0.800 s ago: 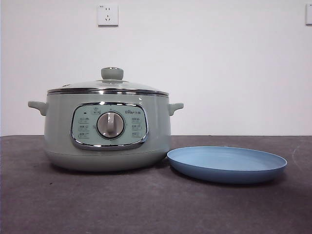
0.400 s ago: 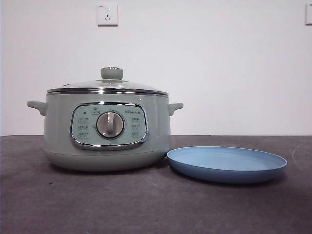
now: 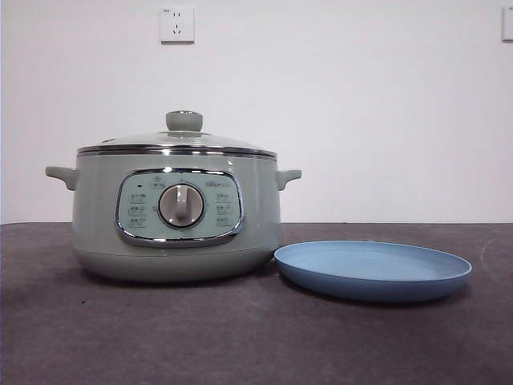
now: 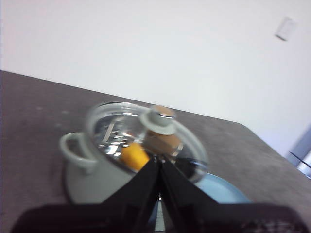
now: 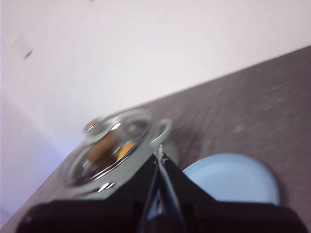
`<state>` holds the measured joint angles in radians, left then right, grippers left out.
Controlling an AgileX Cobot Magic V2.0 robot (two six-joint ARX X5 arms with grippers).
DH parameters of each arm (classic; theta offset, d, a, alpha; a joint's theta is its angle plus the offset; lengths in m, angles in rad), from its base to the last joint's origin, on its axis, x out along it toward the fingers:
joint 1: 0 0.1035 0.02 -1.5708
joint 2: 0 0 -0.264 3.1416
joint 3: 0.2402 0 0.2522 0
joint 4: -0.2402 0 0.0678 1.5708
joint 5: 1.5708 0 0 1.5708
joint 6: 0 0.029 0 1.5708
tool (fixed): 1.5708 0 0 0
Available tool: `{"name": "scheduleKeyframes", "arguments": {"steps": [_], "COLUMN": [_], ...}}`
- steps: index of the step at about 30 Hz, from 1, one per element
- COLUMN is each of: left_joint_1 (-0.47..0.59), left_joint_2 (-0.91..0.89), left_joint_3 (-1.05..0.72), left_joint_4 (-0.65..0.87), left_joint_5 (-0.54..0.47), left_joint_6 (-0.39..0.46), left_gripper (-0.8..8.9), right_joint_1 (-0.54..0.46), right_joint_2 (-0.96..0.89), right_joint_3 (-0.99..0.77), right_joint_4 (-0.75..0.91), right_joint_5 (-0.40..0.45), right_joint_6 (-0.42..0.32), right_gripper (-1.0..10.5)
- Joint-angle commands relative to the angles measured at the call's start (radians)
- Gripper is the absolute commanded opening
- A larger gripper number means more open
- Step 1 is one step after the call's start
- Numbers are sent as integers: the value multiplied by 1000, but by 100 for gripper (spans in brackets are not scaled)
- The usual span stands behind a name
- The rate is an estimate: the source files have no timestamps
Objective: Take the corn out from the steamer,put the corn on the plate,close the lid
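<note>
Front view: steamer point(image 3: 176, 212) left of centre, lid point(image 3: 178, 141) seated on it, plate point(image 3: 373, 269) bare at lower right, touching or just beside the pot. No arm visible.

Left wrist view: left gripper point(image 4: 158, 164) jaws pressed together, holding nothing; corn point(image 4: 133, 156) seen through the glass, inside the pot.

Right wrist view: right gripper point(image 5: 160, 158) closed, empty, blurred.

Nothing done yet; all steps remain.

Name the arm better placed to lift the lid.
Left, probably. Its shut gripper looks aimed close at the lid and its knob; the right gripper views the steamer from farther off.
</note>
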<state>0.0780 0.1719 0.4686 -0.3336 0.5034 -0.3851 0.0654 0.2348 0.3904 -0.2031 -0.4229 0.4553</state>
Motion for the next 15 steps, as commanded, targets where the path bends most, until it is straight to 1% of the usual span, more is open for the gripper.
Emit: {"name": "scheduleKeyframes", "arguments": {"steps": [1, 4, 7, 10, 12, 15], "left_joint_1": [2, 2, 2, 2, 2, 1], "left_joint_2": [48, 99, 147, 195, 224, 271], "left_joint_3": [62, 128, 189, 252, 289, 351], "left_joint_4": [-41, -105, -176, -255, -303, -384], "left_joint_5": [41, 90, 135, 173, 192, 214], "left_joint_6": [36, 72, 119, 172, 206, 263], "left_gripper": [-6, -6, -6, -6, -6, -6], "right_joint_1": [2, 2, 3, 6, 14, 32], "right_joint_2": [109, 215, 313, 400, 445, 514], "right_joint_3": [97, 197, 299, 399, 457, 550], "right_joint_4": [-63, -139, -219, -313, -378, -503], "right_joint_5": [-119, -232, -313, -363, -364, -364], "right_joint_6": [-59, -119, -193, -278, -330, -432], "right_gripper": [-10, -10, -10, -10, -9, -9]}}
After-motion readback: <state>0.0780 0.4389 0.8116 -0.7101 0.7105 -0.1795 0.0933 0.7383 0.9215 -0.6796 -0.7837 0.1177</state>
